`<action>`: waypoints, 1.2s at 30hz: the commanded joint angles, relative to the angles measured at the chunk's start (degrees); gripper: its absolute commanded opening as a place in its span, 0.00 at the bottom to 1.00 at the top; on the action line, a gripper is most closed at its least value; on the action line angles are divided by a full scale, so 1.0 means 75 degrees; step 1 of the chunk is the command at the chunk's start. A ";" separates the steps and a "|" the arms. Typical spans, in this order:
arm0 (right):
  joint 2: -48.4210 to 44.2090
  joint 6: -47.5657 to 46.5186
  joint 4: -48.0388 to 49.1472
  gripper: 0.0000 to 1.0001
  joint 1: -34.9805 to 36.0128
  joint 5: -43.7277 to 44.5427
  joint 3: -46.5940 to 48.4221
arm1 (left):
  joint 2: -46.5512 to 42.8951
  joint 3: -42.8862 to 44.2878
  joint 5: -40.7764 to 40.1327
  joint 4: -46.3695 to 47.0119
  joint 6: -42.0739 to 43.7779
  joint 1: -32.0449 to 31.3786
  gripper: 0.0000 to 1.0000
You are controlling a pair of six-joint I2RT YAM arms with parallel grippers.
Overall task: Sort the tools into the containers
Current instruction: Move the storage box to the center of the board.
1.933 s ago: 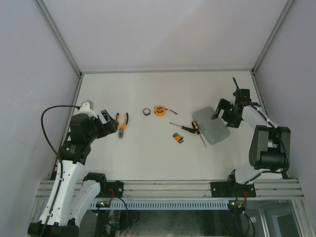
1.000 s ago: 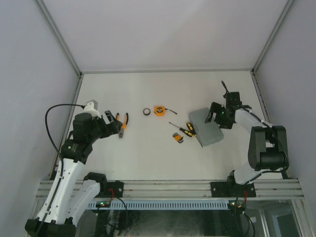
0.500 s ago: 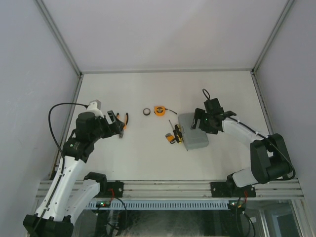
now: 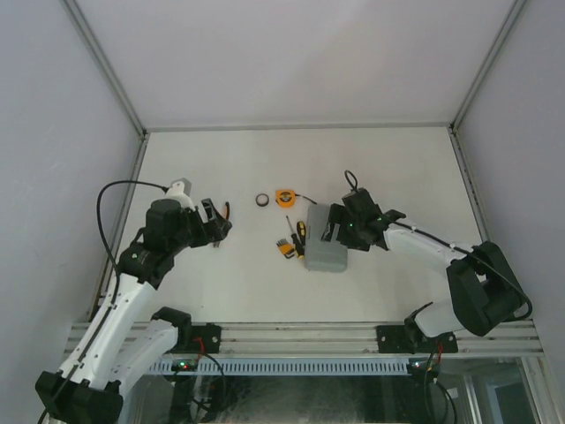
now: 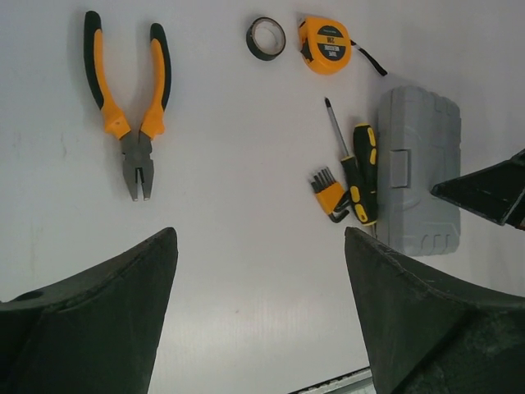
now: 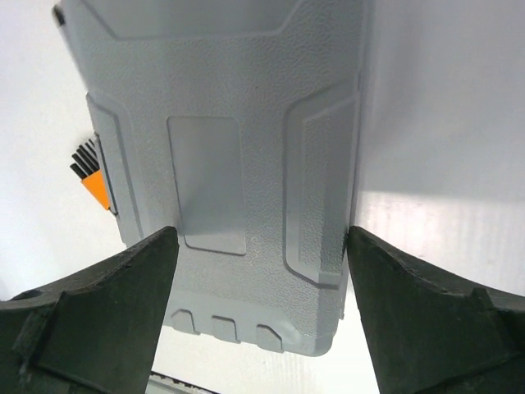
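The closed grey case [image 4: 325,254] lies mid-table. My right gripper [image 4: 340,228] is open over its right side. In the right wrist view its right finger [image 6: 394,304] meets the long edge of the case [image 6: 238,148], and its left fingertip overlaps the top. Two screwdrivers [image 5: 362,172] and the orange hex-key set [image 5: 328,193] lie against the case's [image 5: 417,180] left side. The pliers [image 5: 127,90] are mostly hidden under my open, empty left gripper [image 4: 218,225] in the top view. The black ring [image 4: 263,200] and the tape measure [image 4: 284,197] sit behind.
White walls with metal corner posts enclose the table on three sides. The aluminium rail [image 4: 300,336] carrying both arm bases runs along the near edge. A black cable [image 4: 115,190] loops off my left arm.
My right gripper has slid left with the case, turning it and shoving the screwdrivers and hex keys left. My left gripper has edged right over the pliers.
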 commanded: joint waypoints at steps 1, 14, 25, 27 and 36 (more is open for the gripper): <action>-0.0173 0.0319 0.0643 0.83 0.0321 -0.0017 0.0046 | 0.0078 -0.0159 -0.0218 0.0510 -0.0254 -0.0294 0.86; -0.1350 -0.0841 0.0035 0.75 -0.1802 -0.0780 -0.1017 | 0.0556 -0.0159 -0.0138 0.1199 -0.0663 -0.1020 0.86; -0.2724 -0.1576 0.0365 0.83 -0.2421 -0.1673 -0.1267 | 0.0888 -0.0229 -0.0095 0.1678 -0.0858 -0.1059 0.86; -0.2571 -0.1490 0.0523 0.85 -0.2102 -0.1545 -0.1152 | 0.0872 -0.0315 -0.0070 0.1839 -0.0957 -0.1059 0.87; -0.0760 -0.1274 0.1432 0.86 -0.1530 -0.1348 -0.0258 | 0.0448 -0.0555 -0.0204 0.2181 -0.1111 -0.0939 0.94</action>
